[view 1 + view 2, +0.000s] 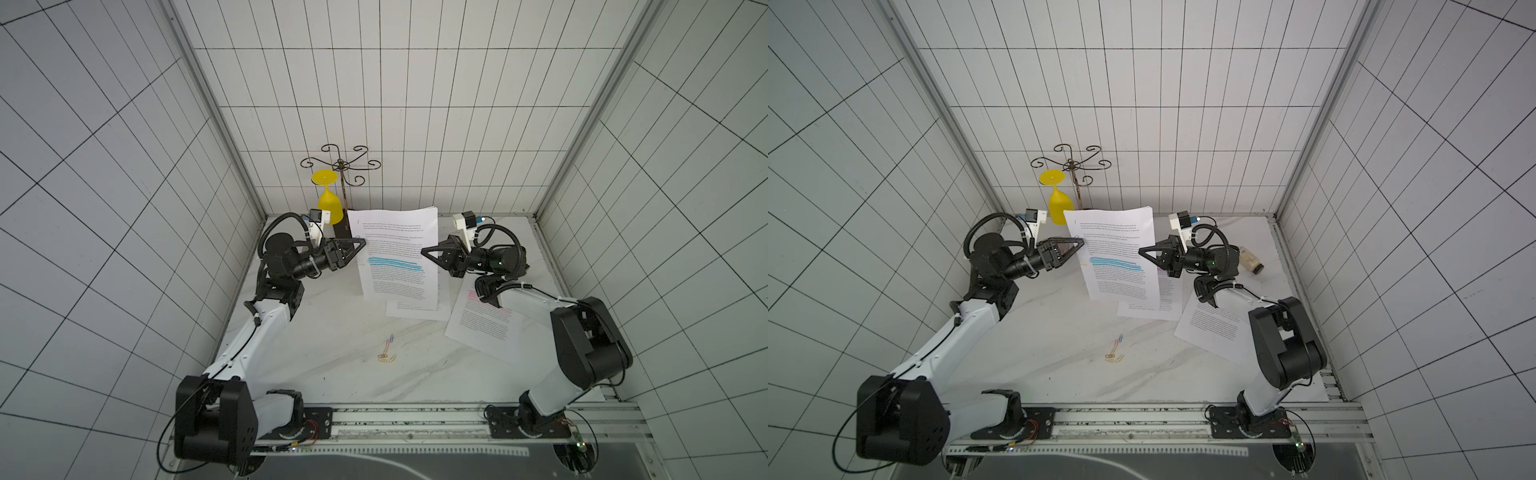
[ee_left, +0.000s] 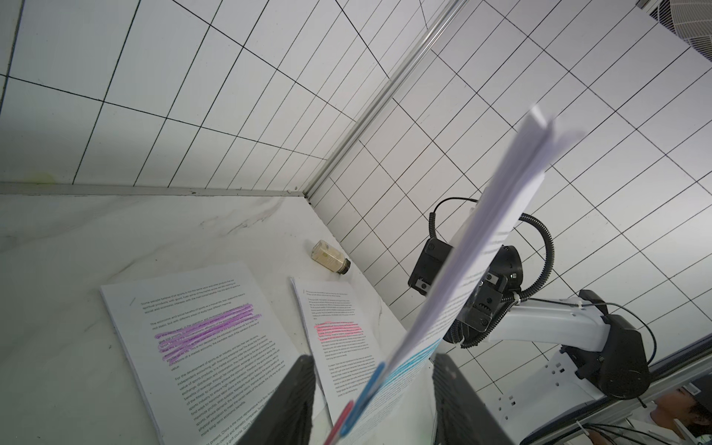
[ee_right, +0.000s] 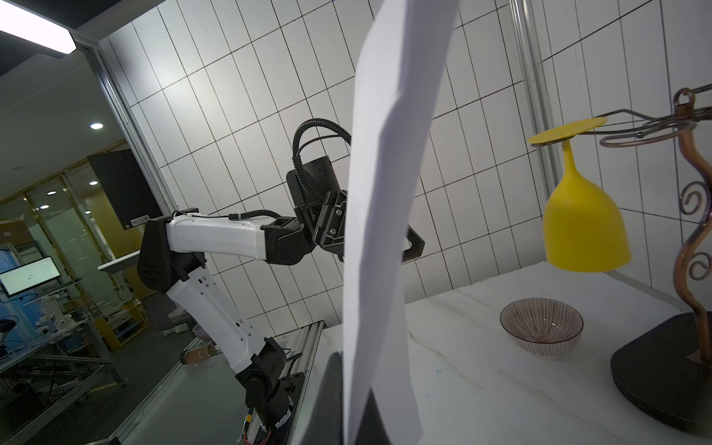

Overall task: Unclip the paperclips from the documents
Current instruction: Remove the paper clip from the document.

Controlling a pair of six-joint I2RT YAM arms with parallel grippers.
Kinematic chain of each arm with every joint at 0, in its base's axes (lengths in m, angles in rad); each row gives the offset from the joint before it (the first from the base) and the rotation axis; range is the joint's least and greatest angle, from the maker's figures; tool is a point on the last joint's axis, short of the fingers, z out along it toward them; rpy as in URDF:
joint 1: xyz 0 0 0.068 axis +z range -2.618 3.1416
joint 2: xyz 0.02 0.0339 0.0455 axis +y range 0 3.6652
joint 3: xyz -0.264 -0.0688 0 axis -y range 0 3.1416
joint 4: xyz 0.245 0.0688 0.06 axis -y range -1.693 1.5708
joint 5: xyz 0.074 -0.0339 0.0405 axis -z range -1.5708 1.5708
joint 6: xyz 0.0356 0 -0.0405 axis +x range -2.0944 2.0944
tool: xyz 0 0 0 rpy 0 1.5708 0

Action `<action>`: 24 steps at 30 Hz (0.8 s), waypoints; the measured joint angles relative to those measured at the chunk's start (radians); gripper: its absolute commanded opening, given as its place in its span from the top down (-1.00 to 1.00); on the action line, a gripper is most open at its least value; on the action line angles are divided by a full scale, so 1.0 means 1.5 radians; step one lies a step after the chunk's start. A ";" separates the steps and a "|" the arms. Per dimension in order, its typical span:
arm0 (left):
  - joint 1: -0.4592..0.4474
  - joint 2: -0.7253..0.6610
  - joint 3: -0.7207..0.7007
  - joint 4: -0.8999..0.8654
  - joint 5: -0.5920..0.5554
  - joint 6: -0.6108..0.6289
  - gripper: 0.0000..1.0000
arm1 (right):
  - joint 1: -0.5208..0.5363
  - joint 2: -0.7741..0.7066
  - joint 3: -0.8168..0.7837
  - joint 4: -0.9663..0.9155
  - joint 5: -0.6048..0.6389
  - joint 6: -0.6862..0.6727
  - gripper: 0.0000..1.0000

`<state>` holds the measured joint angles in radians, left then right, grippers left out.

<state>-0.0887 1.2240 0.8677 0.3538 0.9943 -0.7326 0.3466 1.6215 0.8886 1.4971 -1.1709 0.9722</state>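
Observation:
A document with a blue highlighted band [image 1: 395,249] [image 1: 1113,249] hangs upright above the table. My right gripper [image 1: 424,251] [image 3: 356,389] is shut on its right edge. At the sheet's left edge my left gripper [image 1: 360,245] [image 2: 371,360] stands open. A blue paperclip [image 2: 370,389] and a pink paperclip [image 2: 341,420] sit on that edge between the jaws, touching neither. Several loose paperclips [image 1: 387,351] [image 1: 1115,352] lie on the table. A purple-banded document [image 2: 200,346] and a pink-banded document [image 1: 482,320] [image 2: 339,346] lie flat.
A yellow glass [image 1: 330,201] hangs upside down from a wire rack [image 1: 340,166] at the back left. A small jar [image 1: 1250,259] lies by the right wall. A striped bowl [image 3: 541,327] sits near the rack's base. Tiled walls close in three sides.

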 measured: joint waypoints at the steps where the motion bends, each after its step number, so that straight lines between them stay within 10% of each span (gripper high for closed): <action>1: 0.000 0.000 0.000 0.004 0.000 -0.003 0.30 | 0.000 -0.005 -0.003 0.000 0.000 0.000 1.00; 6: 0.000 0.000 0.003 0.019 0.001 -0.015 0.97 | 0.000 -0.021 -0.010 0.000 0.000 0.000 1.00; 24: 0.004 0.000 0.004 0.021 0.036 -0.028 1.00 | -0.035 -0.021 -0.045 0.023 0.032 0.041 1.00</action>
<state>-0.0834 1.2240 0.8734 0.3855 1.0477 -0.7746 0.2935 1.5906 0.8215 1.5314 -1.1233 1.0336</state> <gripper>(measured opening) 0.048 0.047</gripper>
